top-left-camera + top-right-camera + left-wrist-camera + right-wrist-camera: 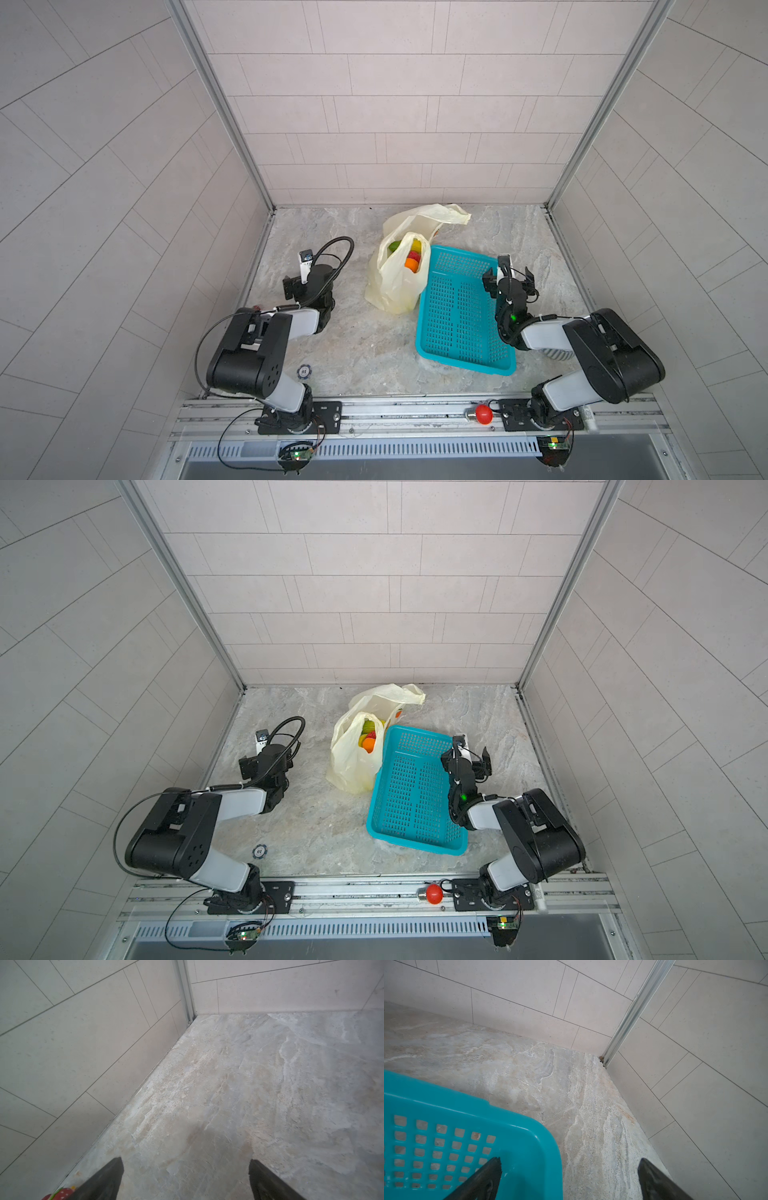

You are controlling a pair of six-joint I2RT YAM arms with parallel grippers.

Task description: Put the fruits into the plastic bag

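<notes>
The cream-yellow plastic bag (395, 286) (351, 766) stands mid-table with its mouth open upward, against the teal basket's left side. Inside its mouth lie several fruits (412, 258) (368, 738): orange, red, green and yellow show. My left gripper (185, 1161) is open over bare table near the left wall, well left of the bag, with nothing between its fingers. My right gripper (508, 277) (465, 756) (569, 1160) is open too, hanging over the basket's far right corner and holding nothing.
The teal perforated basket (465, 363) (415, 848) (471, 1105) looks empty. A small red dotted object (62, 1194) lies by the left wall beside my left gripper. A round chip (304, 370) sits front left. A red knob (483, 414) is on the front rail.
</notes>
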